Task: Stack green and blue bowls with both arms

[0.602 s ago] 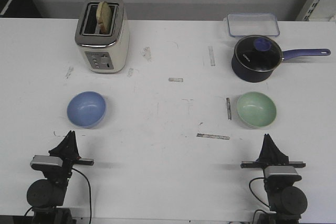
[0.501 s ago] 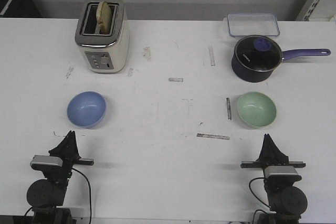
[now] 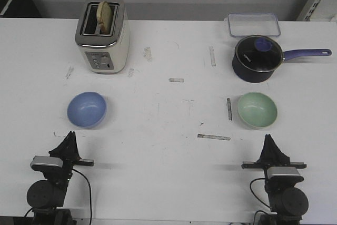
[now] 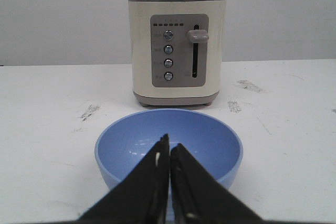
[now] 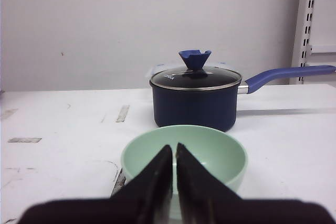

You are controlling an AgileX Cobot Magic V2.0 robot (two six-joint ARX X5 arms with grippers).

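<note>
White table (image 3: pixel 168 151), scuffed, with wide bare space in the middle between the two bowls and along the near edge where both arms sit. Blue bowl (image 3: pixel 87 109) on the left half, upright, empty, plain periwinkle, well clear of the toaster (image 3: pixel 102 34) behind it, which has a slice of bread sticking up. Green bowl (image 3: pixel 257 110) on the right half, upright, empty, pale mint, just beside a dark strip mark and near the lidded dark blue saucepan (image 3: pixel 257 58); clear lidded container (image 3: pixel 253 24) at the far edge. Left tool (image 4: pixel 169 148) closed, fingers together, empty, low in front of the blue bowl. Right tool (image 5: pixel 174 150) closed, empty, in front of the green bowl. Bowls well apart, not stacked.
</note>
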